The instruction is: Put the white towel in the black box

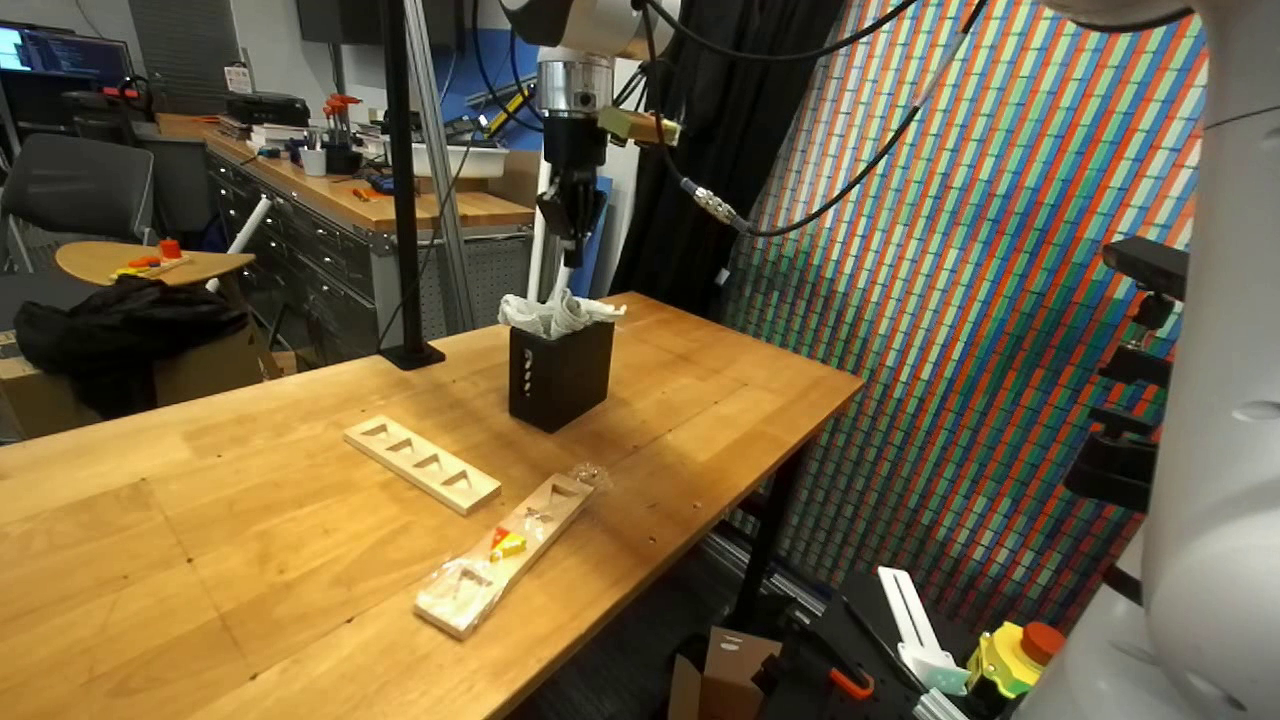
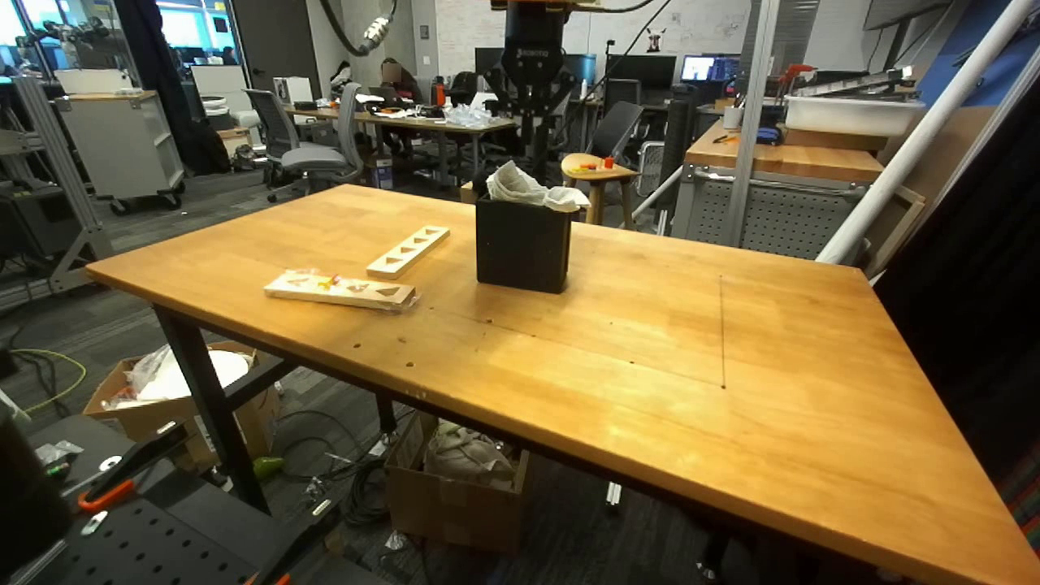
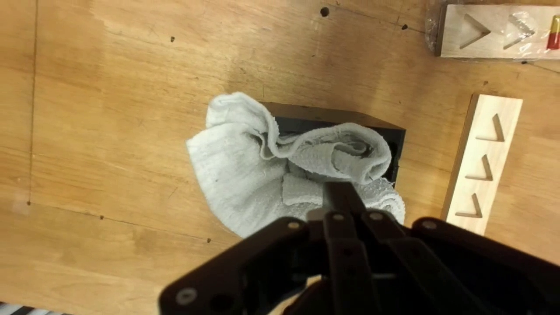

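Observation:
The black box (image 1: pixel 565 378) stands upright on the table, and it shows in both exterior views (image 2: pixel 522 246). The white towel (image 1: pixel 548 318) is bunched in the box's mouth and rises above the rim. In an exterior view a fold of the towel (image 2: pixel 528 192) hangs past the rim. In the wrist view the towel (image 3: pixel 238 170) covers most of the opening and spreads beyond one side of the box (image 3: pixel 323 114). My gripper (image 3: pixel 340 189) points down over the towel with its fingers together and no cloth seen between them. In an exterior view the fingertips (image 1: pixel 572 254) are just above the towel.
A pale wooden strip (image 1: pixel 422 465) and a plastic-wrapped strip (image 1: pixel 505 560) with red and yellow pieces lie on the table (image 2: pixel 650 341) near the box. A black post (image 1: pixel 403 200) stands at the table's edge. A cable (image 1: pixel 830 205) hangs beside the arm.

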Controlling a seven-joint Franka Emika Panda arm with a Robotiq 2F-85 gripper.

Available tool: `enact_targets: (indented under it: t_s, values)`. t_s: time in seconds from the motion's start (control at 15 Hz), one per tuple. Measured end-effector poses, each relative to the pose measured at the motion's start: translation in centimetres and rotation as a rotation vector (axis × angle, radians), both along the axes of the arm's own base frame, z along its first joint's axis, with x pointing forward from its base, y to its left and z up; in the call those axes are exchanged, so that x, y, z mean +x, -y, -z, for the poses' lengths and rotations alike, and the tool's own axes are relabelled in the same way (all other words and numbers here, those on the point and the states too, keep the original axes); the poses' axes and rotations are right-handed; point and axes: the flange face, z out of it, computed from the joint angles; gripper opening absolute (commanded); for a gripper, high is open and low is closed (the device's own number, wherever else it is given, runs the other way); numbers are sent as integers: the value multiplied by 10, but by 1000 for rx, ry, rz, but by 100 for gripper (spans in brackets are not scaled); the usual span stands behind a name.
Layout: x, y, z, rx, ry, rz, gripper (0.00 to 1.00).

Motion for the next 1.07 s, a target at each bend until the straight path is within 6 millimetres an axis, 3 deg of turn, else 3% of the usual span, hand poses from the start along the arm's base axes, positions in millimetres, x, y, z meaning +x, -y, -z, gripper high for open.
enact_targets:
  t_s: [0.67,1.07]
  values:
    - [-13,-15,36,12,-74,4,4]
    - [-10,-20,48,57,-53,20,4]
